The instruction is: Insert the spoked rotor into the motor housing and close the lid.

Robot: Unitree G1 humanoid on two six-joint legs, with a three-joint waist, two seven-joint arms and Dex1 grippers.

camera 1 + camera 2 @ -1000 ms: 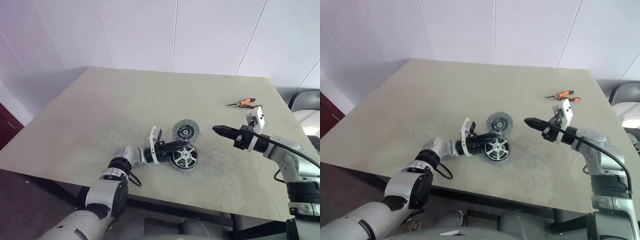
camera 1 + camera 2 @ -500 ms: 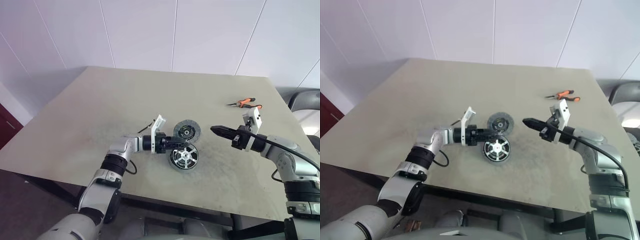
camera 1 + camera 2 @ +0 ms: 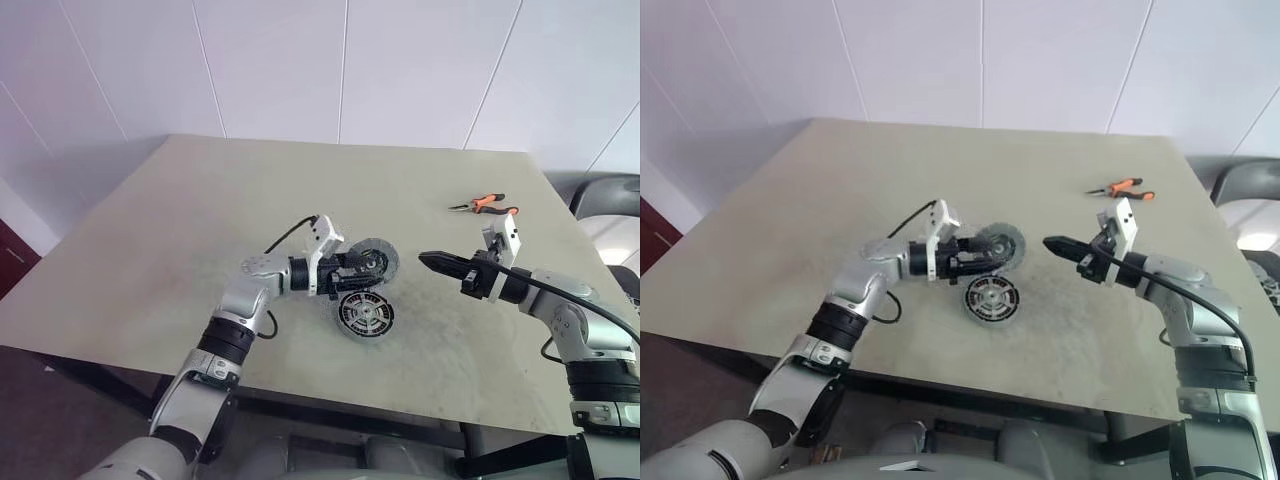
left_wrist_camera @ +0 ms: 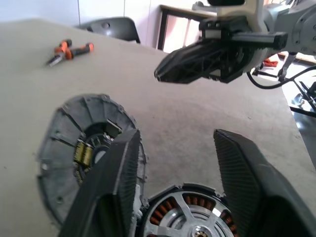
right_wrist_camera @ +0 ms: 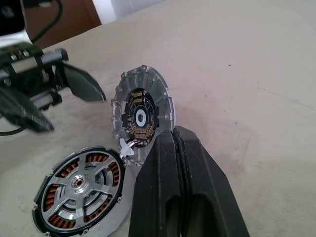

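The lid stands tilted up on its edge on the table [image 3: 200,220], its dark hub facing my right gripper. My left gripper [image 4: 175,133] reaches in level from the left with its jaws apart. Neither finger [image 4: 116,182] touches the lid, and nothing lies between the fingers. The motor housing [image 3: 365,315], with copper windings, lies flat just in front of the lid and below the left gripper. To the right of both parts my right gripper [image 3: 424,258] hovers shut and empty, pointing at them.
Orange-handled pliers [image 3: 483,205] lie at the back right of the table. A dark chair [image 3: 600,190] stands past the table's right edge. White wall panels rise behind the table.
My left gripper has left the motor housing, risen and rolled, and now sits at the lid. The right gripper has not moved.
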